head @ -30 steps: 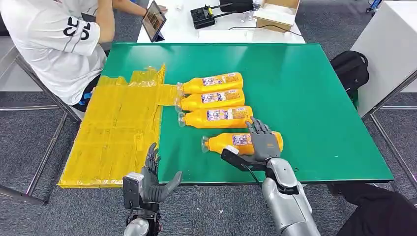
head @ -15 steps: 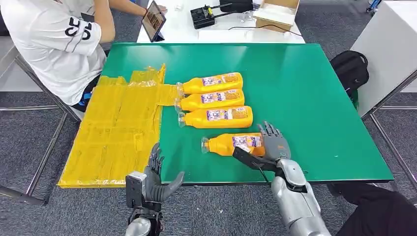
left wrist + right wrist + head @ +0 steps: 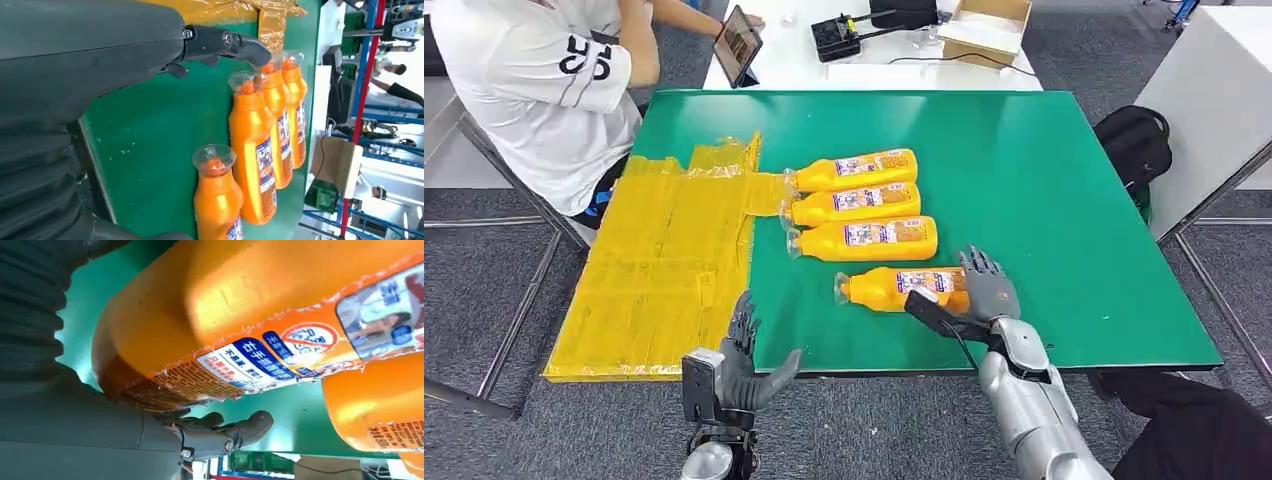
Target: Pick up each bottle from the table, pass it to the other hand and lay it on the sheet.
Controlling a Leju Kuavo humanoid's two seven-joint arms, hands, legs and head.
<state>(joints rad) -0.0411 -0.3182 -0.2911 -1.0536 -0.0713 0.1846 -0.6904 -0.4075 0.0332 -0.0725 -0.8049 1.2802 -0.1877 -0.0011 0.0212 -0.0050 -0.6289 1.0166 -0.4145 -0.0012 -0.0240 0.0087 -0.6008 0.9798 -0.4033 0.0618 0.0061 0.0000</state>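
Four orange bottles lie side by side on the green table (image 3: 1044,200), caps toward the yellow sheet (image 3: 664,260). The nearest bottle (image 3: 894,288) (image 3: 250,315) (image 3: 217,200) lies apart from the other three (image 3: 864,205) (image 3: 262,140). My right hand (image 3: 984,295) is at that bottle's base end, fingers (image 3: 220,432) spread past it and thumb along its near side, with no closed grip visible. My left hand (image 3: 739,360) hovers open at the table's front edge, holding nothing, its fingers (image 3: 220,42) stretched out over the green top.
A person in a white shirt (image 3: 534,90) sits at the far left beside the sheet. Behind the green table a white table carries a tablet (image 3: 737,42), a black device (image 3: 839,35) and a cardboard box (image 3: 989,25). On the floor at the right lies a black backpack (image 3: 1136,140).
My right hand has slid from the top of the nearest bottle toward its base end, to the right. The left hand has barely moved.
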